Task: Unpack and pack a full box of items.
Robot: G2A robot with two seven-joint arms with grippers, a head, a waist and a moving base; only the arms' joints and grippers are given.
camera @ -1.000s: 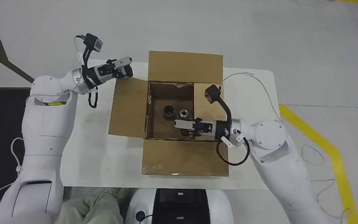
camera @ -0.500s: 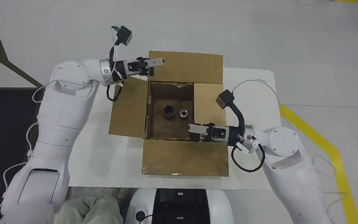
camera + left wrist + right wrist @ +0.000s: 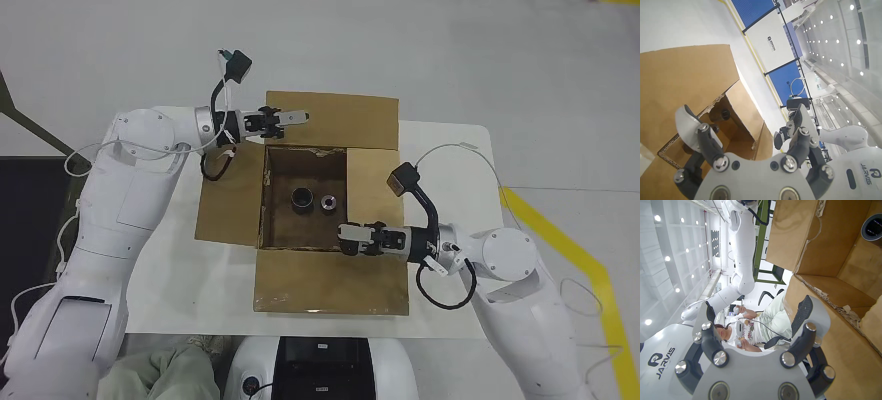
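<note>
Currently hovering left claw (image 3: 293, 119), released, over rear flap (image 3: 340, 120) of box (image 3: 330, 285); poising right claw (image 3: 347, 239), released and empty, above near-right inner corner. Risking snagging flap on descent, tipping dark cylinder (image 3: 300, 199) and small cylinder (image 3: 327, 204) standing on box floor.

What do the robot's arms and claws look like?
The left arm and right arm are rounded white shells. The left claw and right claw have pale grey fingers, black ribbed pads and silver bolts. A black cable loops by the right wrist.
</note>
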